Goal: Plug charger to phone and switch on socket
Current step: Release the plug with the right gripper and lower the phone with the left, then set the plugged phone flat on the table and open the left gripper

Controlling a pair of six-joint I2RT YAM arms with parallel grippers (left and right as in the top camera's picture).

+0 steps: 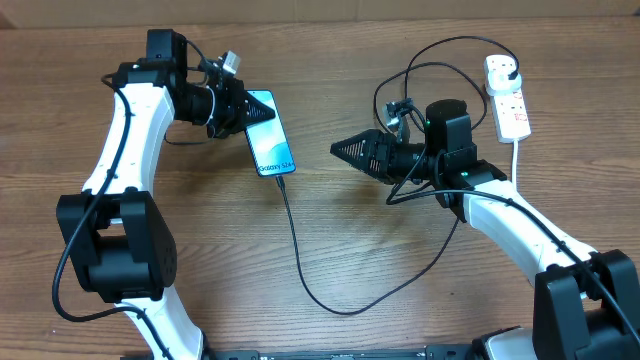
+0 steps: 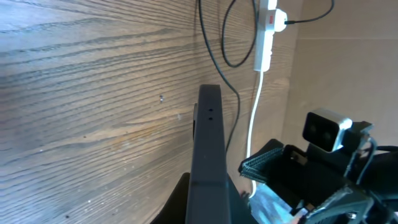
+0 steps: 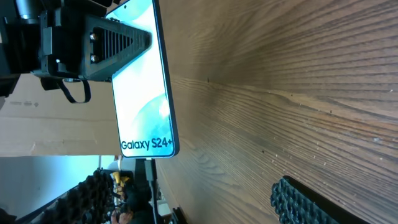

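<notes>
1. The phone (image 3: pixel 144 87) shows "Galaxy S24+" in dark letters near the lower end of its blue-cyan screen. This reads plainly in the right wrist view and is only tiny print from overhead.
2. No writing can be made out on the socket (image 1: pixel 509 100). Its red switch marks show, but whether they are on or off cannot be told.
3. The phone is held up left of centre above the desk (image 1: pixel 330 60). Its upper end is covered by the left gripper (image 1: pixel 240 106). In the left wrist view only its dark edge shows.
4. The charger (image 1: pixel 345 312) has its tip in the phone's lower edge. It loops toward the near side of the desk, runs under the right arm and up to a plug at the socket's far end. The socket lies at the far right, with its white cord (image 1: pixel 517 155) trailing toward the near edge.
5. The left jaws are closed tight on the phone's upper end.
6. The right gripper (image 1: pixel 340 150) points at the phone from a short way off. Its jaws stand wide apart and hold nothing. One pad (image 3: pixel 311 202) is cut off at the picture's edge.
</notes>
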